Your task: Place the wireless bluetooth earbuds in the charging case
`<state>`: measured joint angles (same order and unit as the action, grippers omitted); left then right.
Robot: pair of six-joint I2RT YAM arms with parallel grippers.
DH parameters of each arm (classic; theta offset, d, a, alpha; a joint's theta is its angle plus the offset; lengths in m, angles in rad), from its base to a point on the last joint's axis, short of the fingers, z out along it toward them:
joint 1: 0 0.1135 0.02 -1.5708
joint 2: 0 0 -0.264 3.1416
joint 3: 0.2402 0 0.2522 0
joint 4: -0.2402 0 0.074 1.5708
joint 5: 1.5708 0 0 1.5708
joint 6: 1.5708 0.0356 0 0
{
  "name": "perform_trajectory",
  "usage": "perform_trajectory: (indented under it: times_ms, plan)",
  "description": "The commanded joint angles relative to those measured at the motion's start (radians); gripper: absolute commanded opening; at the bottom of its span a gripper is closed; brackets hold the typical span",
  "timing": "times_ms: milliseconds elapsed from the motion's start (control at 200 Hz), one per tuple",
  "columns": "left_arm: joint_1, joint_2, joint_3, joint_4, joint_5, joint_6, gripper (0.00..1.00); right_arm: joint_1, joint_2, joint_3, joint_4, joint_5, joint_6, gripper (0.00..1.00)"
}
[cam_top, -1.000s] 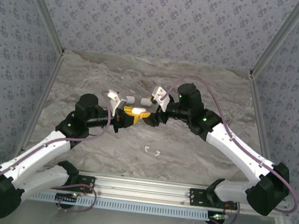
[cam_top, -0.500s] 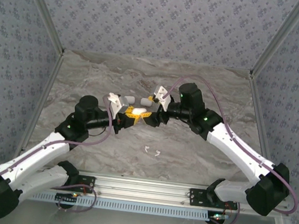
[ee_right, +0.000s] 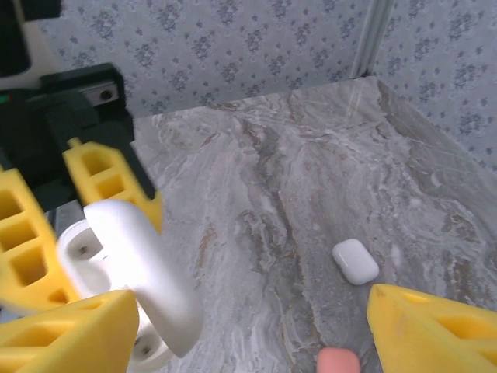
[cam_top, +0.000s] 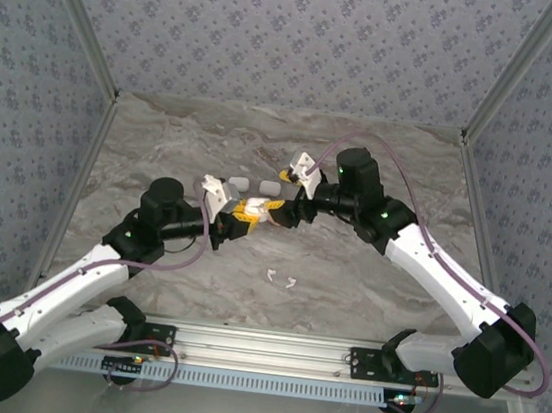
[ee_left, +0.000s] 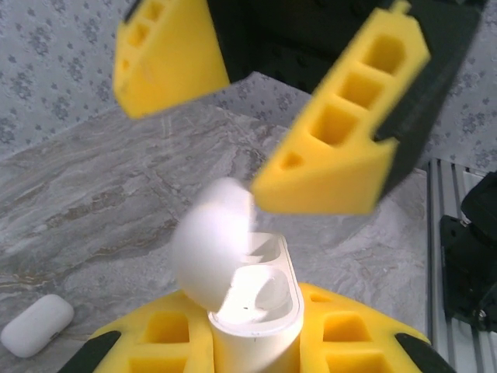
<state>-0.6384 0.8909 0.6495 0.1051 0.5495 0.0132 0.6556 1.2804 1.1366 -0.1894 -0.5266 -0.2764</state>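
My left gripper [ee_left: 256, 330] is shut on a white charging case [ee_left: 260, 299], held upright with its lid [ee_left: 210, 252] swung open and blurred. Its two wells face the camera. From above, the case [cam_top: 254, 205] sits between the left gripper [cam_top: 238, 212] and the right gripper [cam_top: 278, 210]. The right gripper [ee_right: 248, 326] is open, its yellow fingers [ee_left: 334, 148] spread wide just above the lid [ee_right: 136, 268] with nothing held. Two white earbuds [cam_top: 270, 274] [cam_top: 290, 283] lie on the marble nearer the arm bases.
Closed white cases [cam_top: 240, 183] lie behind the grippers; one shows in the left wrist view [ee_left: 36, 325] and one in the right wrist view [ee_right: 356, 261]. A salmon-pink piece [ee_right: 339, 362] lies near it. Patterned walls enclose the table on three sides.
The right gripper has drawn back a little up and to the right of the case. The left gripper has shifted slightly with the case still in it.
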Motion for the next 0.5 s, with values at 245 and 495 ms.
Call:
perform_trajectory:
  times_ms: [245, 495]
  plan:
    - [-0.013, -0.014, -0.024, 0.054, 0.008, 0.028, 0.00, -0.022, -0.068, 0.022, -0.010, 0.015, 0.045, 0.80]
    - [-0.017, -0.066, -0.120, 0.160, -0.049, 0.058, 0.00, -0.042, -0.227, -0.037, -0.156, 0.206, 0.269, 1.00]
